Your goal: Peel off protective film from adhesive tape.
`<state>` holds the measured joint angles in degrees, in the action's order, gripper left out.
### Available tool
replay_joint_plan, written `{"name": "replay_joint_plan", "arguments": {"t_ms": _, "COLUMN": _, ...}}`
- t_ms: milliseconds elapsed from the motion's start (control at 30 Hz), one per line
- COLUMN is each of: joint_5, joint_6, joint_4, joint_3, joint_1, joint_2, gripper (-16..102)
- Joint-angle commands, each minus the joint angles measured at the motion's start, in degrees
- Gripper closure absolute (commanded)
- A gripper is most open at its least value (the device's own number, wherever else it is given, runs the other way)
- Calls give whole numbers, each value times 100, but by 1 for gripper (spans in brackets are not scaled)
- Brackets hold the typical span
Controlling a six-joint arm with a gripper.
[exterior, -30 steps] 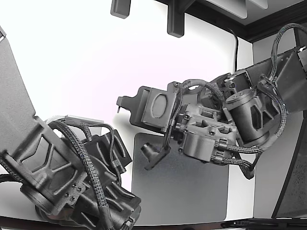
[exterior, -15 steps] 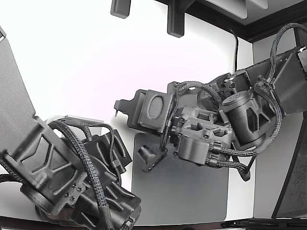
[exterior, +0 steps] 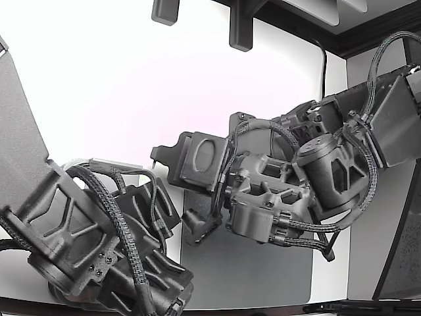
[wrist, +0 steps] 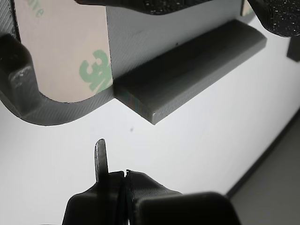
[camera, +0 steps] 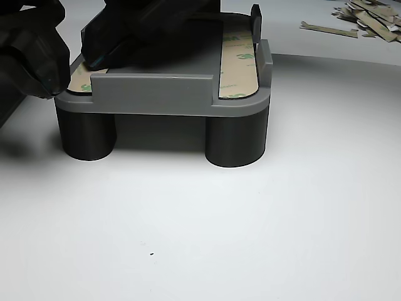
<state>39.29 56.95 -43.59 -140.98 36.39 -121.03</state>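
Grey holder on two round legs keeps the tape strips raised and flat for peeling, film still on. Gripper, fingers pressed together on nothing, sits just off its rounded corner

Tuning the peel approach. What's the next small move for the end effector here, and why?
Probably ease the end effector toward the rounded corner of the tape liner on the grey fixture. In the wrist view its tips look closed and empty, apart from the part over bare white table, and the 3M-printed liner looks unlifted.
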Motion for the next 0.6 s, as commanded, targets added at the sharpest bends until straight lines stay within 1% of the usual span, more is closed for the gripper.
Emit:
{"name": "replay_joint_plan", "arguments": {"t_ms": 0, "joint_5": 53, "joint_6": -114, "joint_4": -79, "joint_3": 308, "joint_1": 0, "joint_2": 70, "gripper": 97}}
{"name": "replay_joint_plan", "arguments": {"t_ms": 167, "joint_5": 62, "joint_6": -272, "joint_4": -246, "joint_3": 527, "joint_1": 9, "joint_2": 334, "gripper": 97}}
{"name": "replay_joint_plan", "arguments": {"t_ms": 567, "joint_5": 9, "joint_6": -255, "joint_4": 26, "joint_3": 360, "joint_1": 18, "joint_2": 308, "gripper": 97}}
